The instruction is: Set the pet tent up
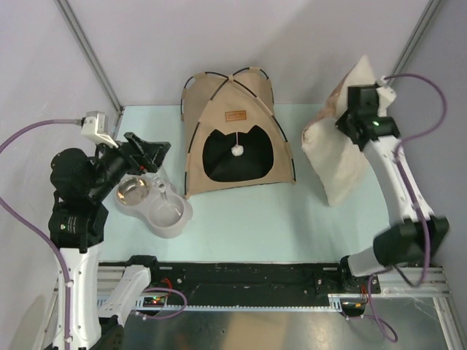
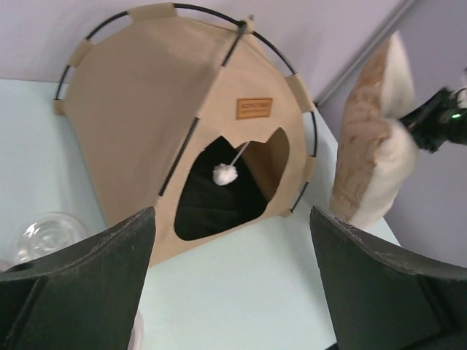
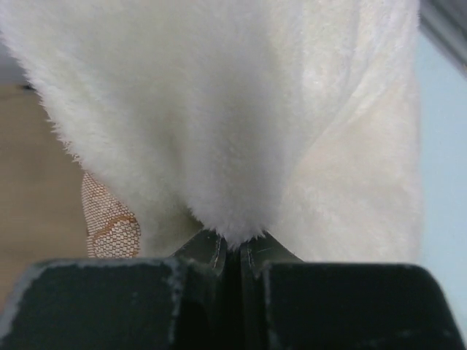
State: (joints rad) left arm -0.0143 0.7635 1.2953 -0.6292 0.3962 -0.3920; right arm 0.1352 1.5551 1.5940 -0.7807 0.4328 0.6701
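Tan pet tent (image 1: 235, 131) upright (poles arched)

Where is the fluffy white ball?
In the top view the white pompom hangs in the pet tent's doorway, between the grey bowl on the left and the pillow on the right.

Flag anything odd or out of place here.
Only the pillow: it is up on edge and tilted, right of the tent, with its white side pinched in the shut right gripper rather than lying flat. The tent and the bowl stand upright and look normal.
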